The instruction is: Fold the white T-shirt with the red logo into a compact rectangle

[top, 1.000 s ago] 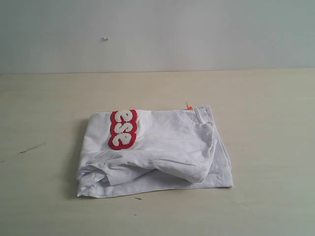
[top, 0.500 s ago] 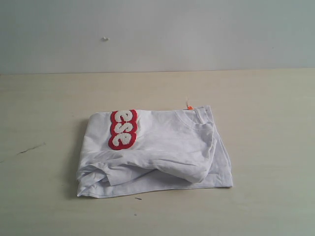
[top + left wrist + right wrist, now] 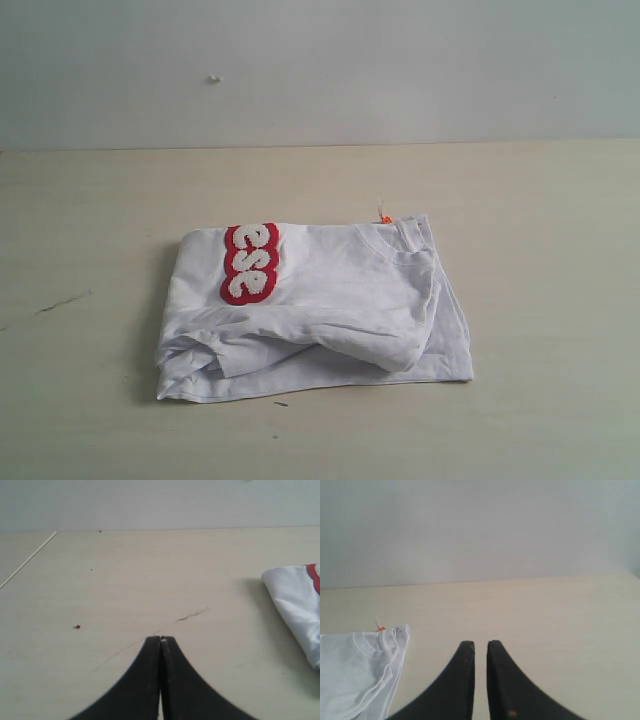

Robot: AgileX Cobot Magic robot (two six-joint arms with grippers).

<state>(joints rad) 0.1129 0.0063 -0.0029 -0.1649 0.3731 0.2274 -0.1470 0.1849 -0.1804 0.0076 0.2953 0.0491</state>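
The white T-shirt [image 3: 330,300] lies folded into a rough, wrinkled rectangle in the middle of the table. The red logo [image 3: 250,263] shows only its last letters, on the top layer at the left. The ribbed collar [image 3: 395,245] and the orange tag [image 3: 385,218] are at the far right corner. Neither gripper appears in the exterior view. My left gripper [image 3: 160,639] is shut and empty above bare table, left of the T-shirt [image 3: 295,605]. My right gripper [image 3: 480,644] hovers right of the T-shirt [image 3: 355,670], its jaws a narrow gap apart with nothing between.
The light wooden table [image 3: 100,200] ends at a grey wall [image 3: 320,70] behind. A dark scratch [image 3: 65,300] marks the table left of the shirt. A small red speck [image 3: 77,626] lies near the left gripper. A small dark fleck [image 3: 281,404] sits at the shirt's front edge.
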